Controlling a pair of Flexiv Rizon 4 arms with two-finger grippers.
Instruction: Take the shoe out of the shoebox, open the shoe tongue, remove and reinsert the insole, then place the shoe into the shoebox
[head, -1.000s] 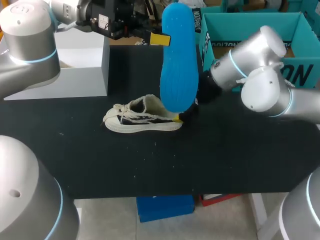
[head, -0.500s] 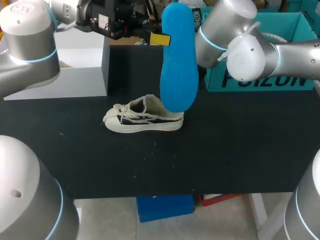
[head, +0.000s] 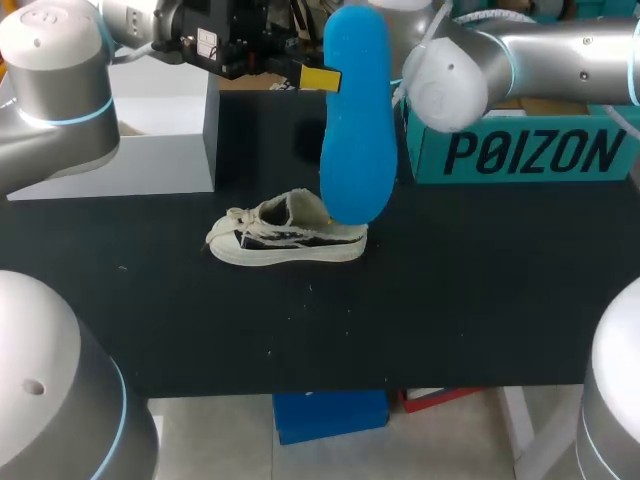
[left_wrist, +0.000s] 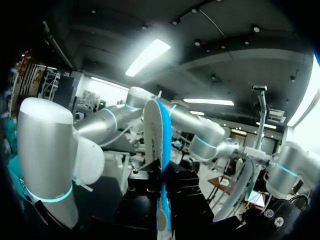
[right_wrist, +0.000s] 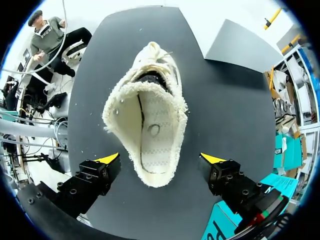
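A blue insole (head: 357, 120) hangs upright above the table, with my left gripper (head: 322, 78) shut on its upper edge. From the left wrist the insole (left_wrist: 159, 150) appears edge-on, clamped between the black fingers. The cream and black shoe (head: 285, 236) lies on its sole on the black table (head: 450, 290), just under the insole's lower end. My right gripper (right_wrist: 161, 159) hovers open above the heel of the shoe (right_wrist: 148, 117), looking down into its fleece-lined opening, with a yellow tip on each side and not touching it. The teal shoebox (head: 520, 150) stands at the back right.
A grey-white box (head: 150, 130) stands at the back left of the table. My right arm's elbow (head: 450, 80) hangs high in front of the shoebox's left end. Bare black tabletop lies in front of the shoe and to its right.
My right arm has risen from low beside the shoe's heel to high at the back, uncovering the shoebox front. The left arm, the insole and the shoe have stayed in place.
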